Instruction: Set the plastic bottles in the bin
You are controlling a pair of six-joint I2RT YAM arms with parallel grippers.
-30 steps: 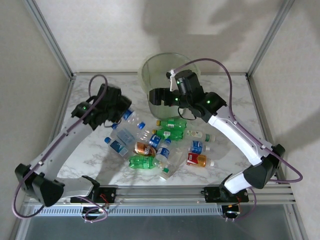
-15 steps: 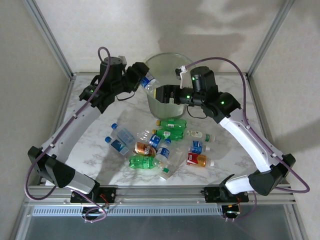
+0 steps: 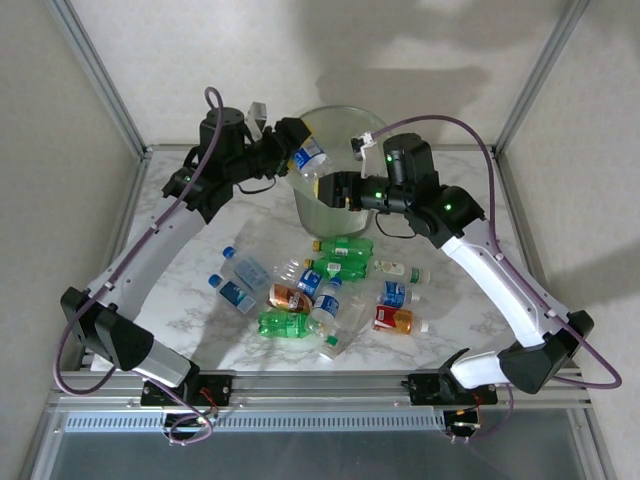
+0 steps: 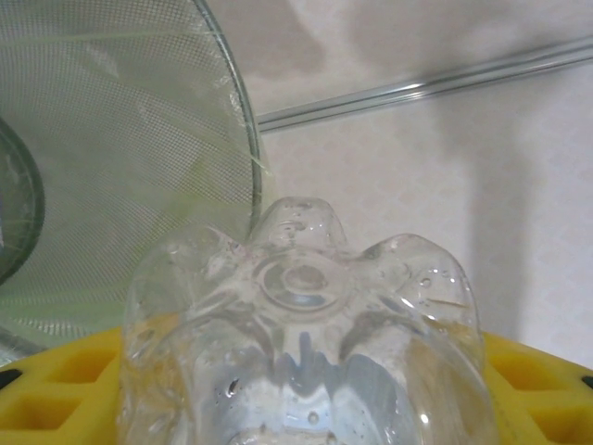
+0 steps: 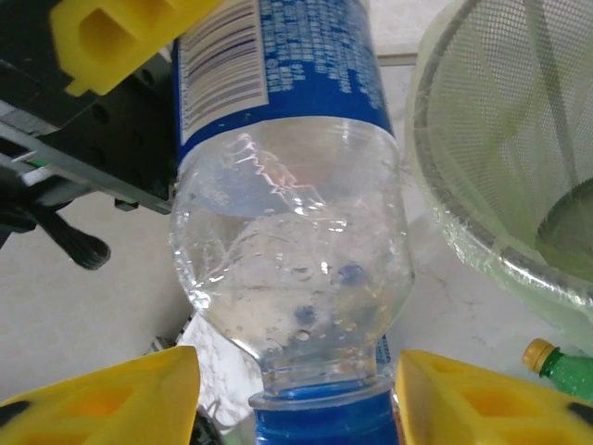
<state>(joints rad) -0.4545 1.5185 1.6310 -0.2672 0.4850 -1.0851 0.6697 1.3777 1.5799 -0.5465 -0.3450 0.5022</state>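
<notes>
– Plastic bottle [image 3: 308,155], clear with blue label: position?
– Clamped in the left gripper [image 3: 297,149], at the rim of the bin [image 3: 335,215].
– And the right gripper [image 5: 298,371]?
– Jaws partly apart, flanking that bottle's neck; contact cannot be told. The other bottles [image 3: 335,285] lie on the table [image 3: 190,290].

Legible text: none.
Clear bottle [image 5: 287,232], blue label at 12 o'clock in the right wrist view: white fine print and a striped block, too blurred to read.
Table bottles [image 3: 340,247]: labels too small to read.
</notes>
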